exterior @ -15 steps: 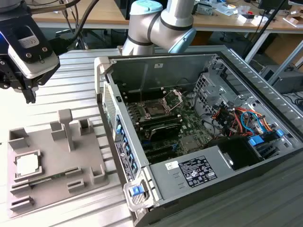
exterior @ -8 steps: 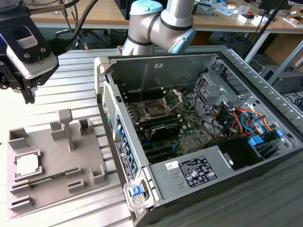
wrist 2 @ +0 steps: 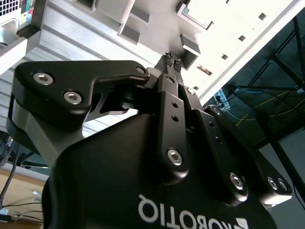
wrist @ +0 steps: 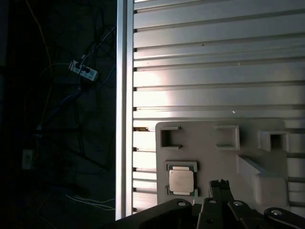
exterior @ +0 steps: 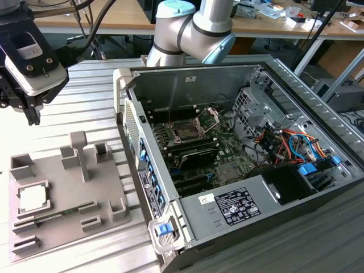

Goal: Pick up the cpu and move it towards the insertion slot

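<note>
Surface: ribbed silver aluminium table (exterior: pixel 85 96), with cluttered wooden workbenches (exterior: pixel 114 17) behind it
Tray: flat grey plastic tray with square-walled pockets (exterior: pixel 108 196), lying on the table at the exterior view's left, just beside the case
Cpu: small flat square cpu with a silvery-white metal top (exterior: pixel 32 197), seated level in a pocket of the tray near the tray's edge at the exterior view's left; in the first wrist view (wrist: pixel 181 180) it sits square inside the pocket walls, untouched
Gripper: black two-finger gripper (wrist 2: pixel 172 61), raised above the table beyond the tray and well apart from the cpu in the exterior view (exterior: pixel 33 118)
Pincer: fingertips (wrist: pixel 220 183) drawn together, nothing between them
Case: open dark metal computer case (exterior: pixel 170 85) lying on its side at the exterior view's right, green circuit board exposed
Insertion slot: square dark insertion slot with a silver metal frame (exterior: pixel 185 132) on the board inside the case, its hinged bracket (exterior: pixel 208 116) tilted up, nothing in it
Arm: pale grey and blue robot arm (exterior: pixel 193 28) behind the case
Gap: cpu and insertion slot well apart, the case wall between them
</note>
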Robot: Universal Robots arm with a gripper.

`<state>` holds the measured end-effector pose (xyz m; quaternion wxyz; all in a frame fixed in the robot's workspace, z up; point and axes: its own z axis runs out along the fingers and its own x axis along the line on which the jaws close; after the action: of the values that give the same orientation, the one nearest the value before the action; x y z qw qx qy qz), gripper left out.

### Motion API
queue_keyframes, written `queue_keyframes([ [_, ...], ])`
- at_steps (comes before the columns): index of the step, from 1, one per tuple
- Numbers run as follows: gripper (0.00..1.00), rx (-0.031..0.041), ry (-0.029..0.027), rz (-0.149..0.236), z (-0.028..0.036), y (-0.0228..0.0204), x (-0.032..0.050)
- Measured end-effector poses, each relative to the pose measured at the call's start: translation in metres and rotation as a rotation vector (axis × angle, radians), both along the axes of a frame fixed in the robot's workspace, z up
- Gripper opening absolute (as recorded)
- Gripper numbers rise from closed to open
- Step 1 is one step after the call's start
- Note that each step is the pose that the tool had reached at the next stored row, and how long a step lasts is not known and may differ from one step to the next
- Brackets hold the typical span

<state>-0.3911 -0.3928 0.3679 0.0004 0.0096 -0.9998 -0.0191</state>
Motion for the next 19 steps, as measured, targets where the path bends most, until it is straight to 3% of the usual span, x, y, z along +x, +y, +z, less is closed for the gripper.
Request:
queue_keyframes([
  [19, 0.11, 0.0000, 0.0001, 0.000, -0.0040, -0.0001, -0.0036],
])
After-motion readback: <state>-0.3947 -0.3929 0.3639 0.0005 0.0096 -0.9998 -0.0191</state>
